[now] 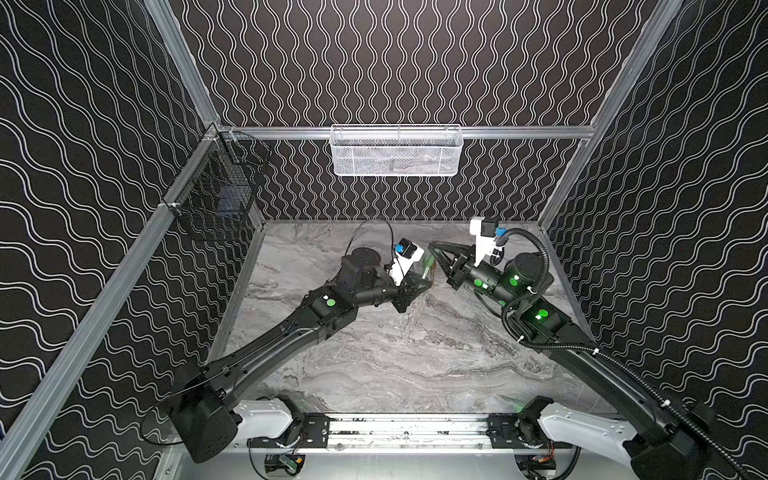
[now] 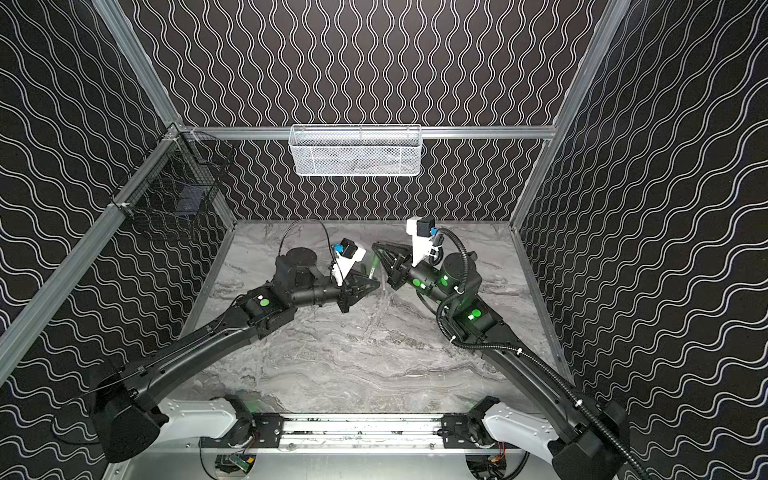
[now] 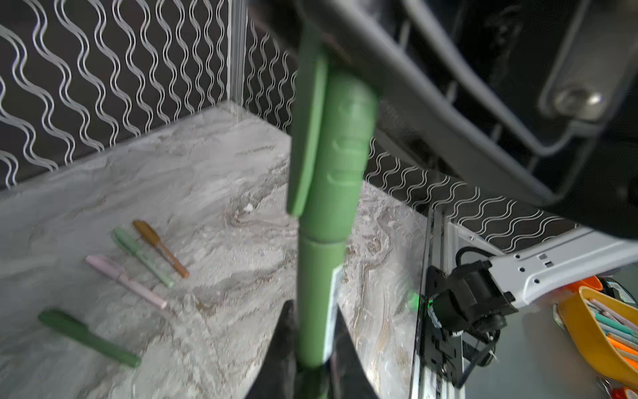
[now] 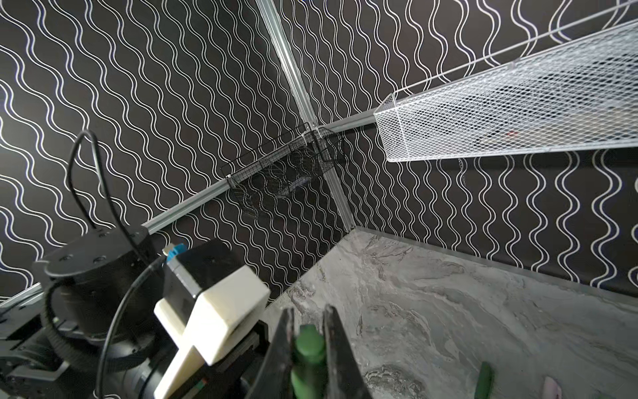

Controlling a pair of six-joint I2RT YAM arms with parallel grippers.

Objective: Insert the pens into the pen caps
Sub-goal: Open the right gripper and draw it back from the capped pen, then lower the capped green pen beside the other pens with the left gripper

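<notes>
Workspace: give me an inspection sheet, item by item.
Surface: grey marble tabletop.
Job's things: orange-brown pen, pale green pen, pink pen and dark green pen lie capped on it; a fifth green pen is held in the air, its green cap on.
Clutter: yellow tub of pens beyond the table's edge.
Grippers: left gripper shut on the fifth green pen's barrel; right gripper shut on the green cap.
Cables: corrugated conduit along right arm; thin cable looped above left wrist.
Surroundings: white mesh basket, black wire basket, wave-patterned walls.

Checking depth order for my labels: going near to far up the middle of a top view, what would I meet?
Front rail → left gripper → green pen → right gripper → white mesh basket.
</notes>
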